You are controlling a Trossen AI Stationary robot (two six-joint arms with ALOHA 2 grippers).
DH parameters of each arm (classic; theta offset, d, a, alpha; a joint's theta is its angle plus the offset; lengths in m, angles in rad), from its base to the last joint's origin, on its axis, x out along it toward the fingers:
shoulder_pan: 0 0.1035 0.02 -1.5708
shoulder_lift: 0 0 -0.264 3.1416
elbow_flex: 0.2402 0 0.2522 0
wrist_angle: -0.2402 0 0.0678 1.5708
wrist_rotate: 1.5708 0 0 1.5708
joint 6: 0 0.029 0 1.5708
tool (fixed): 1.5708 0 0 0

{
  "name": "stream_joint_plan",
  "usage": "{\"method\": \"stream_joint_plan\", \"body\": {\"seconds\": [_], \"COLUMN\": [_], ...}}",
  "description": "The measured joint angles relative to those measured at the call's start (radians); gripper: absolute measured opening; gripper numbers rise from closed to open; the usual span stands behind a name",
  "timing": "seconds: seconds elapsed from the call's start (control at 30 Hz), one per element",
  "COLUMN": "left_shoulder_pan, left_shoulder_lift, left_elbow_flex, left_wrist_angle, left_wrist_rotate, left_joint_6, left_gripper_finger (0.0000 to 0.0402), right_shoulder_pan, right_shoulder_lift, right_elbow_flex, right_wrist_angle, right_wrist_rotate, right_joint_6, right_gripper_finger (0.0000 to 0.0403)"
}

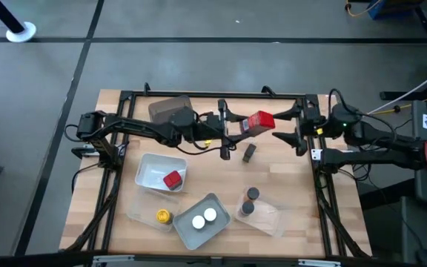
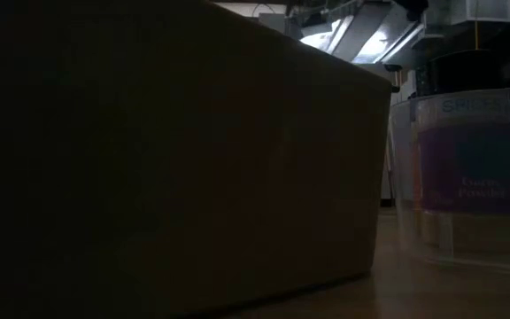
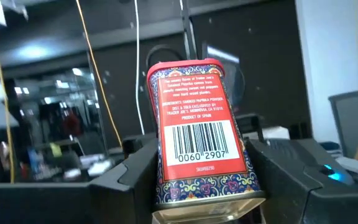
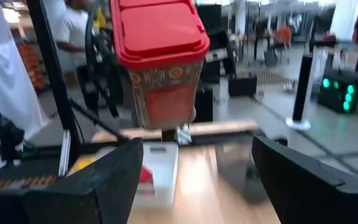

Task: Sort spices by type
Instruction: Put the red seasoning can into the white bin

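Note:
My left gripper (image 1: 243,127) reaches over the table's far middle and is shut on a red spice tin (image 1: 259,121) with a red lid. My right gripper (image 1: 282,124) is open, level with the tin's lid end and just to its right, touching nothing. In the right wrist view the tin (image 4: 160,59) faces my open fingers lid first. A second red box (image 1: 173,179) lies in the white tray (image 1: 148,169). A black box (image 1: 249,152) lies on the table. Two white-lidded jars (image 1: 204,217) stand in the grey tray (image 1: 215,202), dark-lidded jars (image 1: 251,194) in a clear tray (image 1: 273,217), and a yellow-lidded jar (image 1: 163,216) stands beside them. My left gripper pinches the red tin between its two fingers (image 3: 135,177) at the tin's bottom end (image 3: 204,186), one finger on each narrow side. The fingers come level from the table's left and lie along the tin. The tin is lifted clear, its lid end (image 3: 185,68) pointing toward my right gripper.
A brown tub (image 1: 170,111) stands at the far edge, under my left arm. The four trays fill the near half of the table. In the low view a dark tray wall (image 2: 166,159) blocks most of the sight, beside a clear tray (image 2: 467,177) holding a purple-labelled jar.

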Motion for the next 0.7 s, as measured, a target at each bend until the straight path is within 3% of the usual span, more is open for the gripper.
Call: {"method": "stream_joint_plan", "body": {"seconds": [0.17,0.47,0.7], "left_shoulder_pan": [-0.011,-0.014,-0.016], "left_shoulder_lift": [0.0,-0.004,0.0], "left_elbow_flex": [0.0,0.003,0.0], "left_wrist_angle": [0.047,0.065,0.063], "left_wrist_rotate": [0.0,0.003,-0.003], "left_joint_6": [0.033,0.035,0.065], "left_gripper_finger": [0.0198,0.0199,0.0199], "right_shoulder_pan": [0.0,0.0,0.0], "right_shoulder_lift": [0.095,0.251,0.266], "right_elbow_flex": [0.0,-0.001,-0.002], "right_wrist_angle": [0.193,0.491,0.527], "right_wrist_rotate": [-0.04,-0.221,-0.273], "right_joint_6": [0.0,0.014,0.015], "right_gripper_finger": [0.0301,0.0301,0.0301]}}
